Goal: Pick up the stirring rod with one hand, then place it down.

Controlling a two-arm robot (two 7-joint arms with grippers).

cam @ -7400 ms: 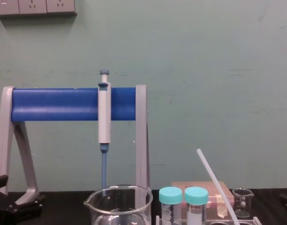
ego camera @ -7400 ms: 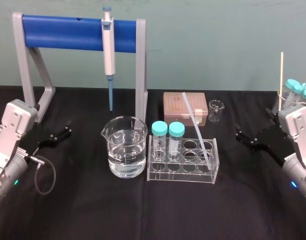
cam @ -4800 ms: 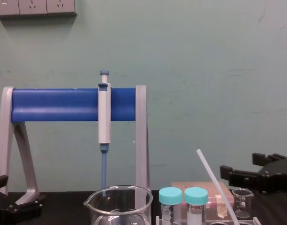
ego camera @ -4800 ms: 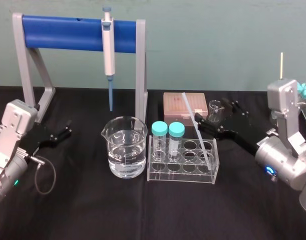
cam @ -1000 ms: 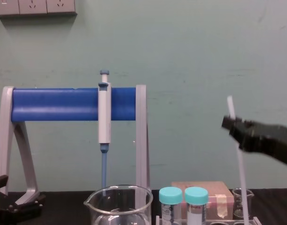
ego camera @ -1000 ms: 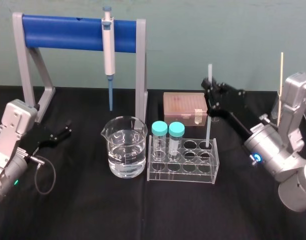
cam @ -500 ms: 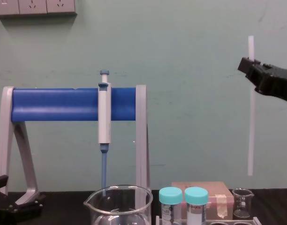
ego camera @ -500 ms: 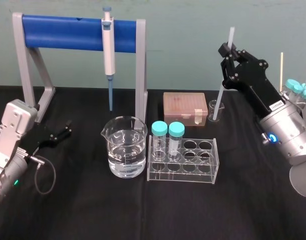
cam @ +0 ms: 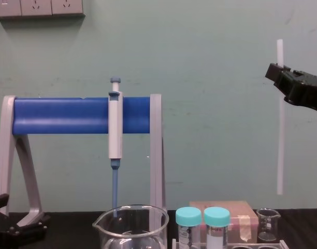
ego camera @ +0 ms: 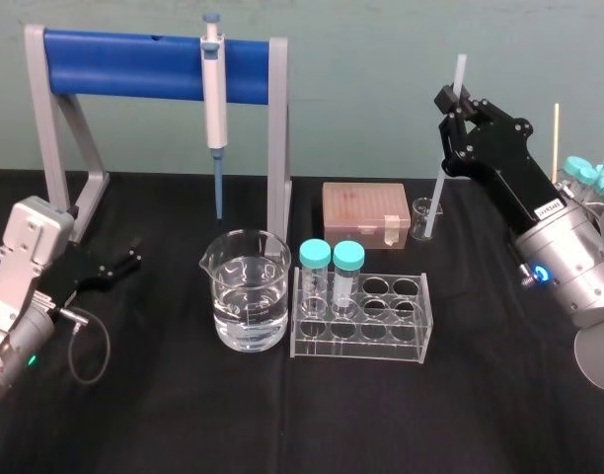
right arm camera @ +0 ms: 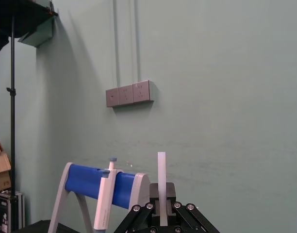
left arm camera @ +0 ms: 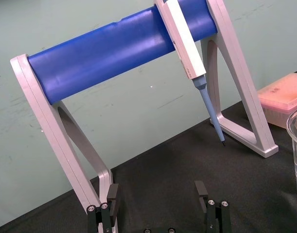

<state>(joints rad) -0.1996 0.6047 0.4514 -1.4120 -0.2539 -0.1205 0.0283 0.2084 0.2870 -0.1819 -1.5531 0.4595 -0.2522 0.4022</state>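
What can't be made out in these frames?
Right wrist view: stirring rod below the right gripper, hidden by the gripper's own body.
Chest view: right arm, cut off by the right edge; beaker base, by the bottom edge.
Head view: capped tubes at far right, partly behind the right arm.
Left wrist view: parked left gripper, body cut off by the bottom edge.

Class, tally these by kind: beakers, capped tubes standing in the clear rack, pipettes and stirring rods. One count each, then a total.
Beakers: 2, the large beaker and the small beaker
Capped tubes in the clear rack: 2
Pipettes: 1, the pipette
Stirring rods: 1, the stirring rod in the right claw
Total: 6
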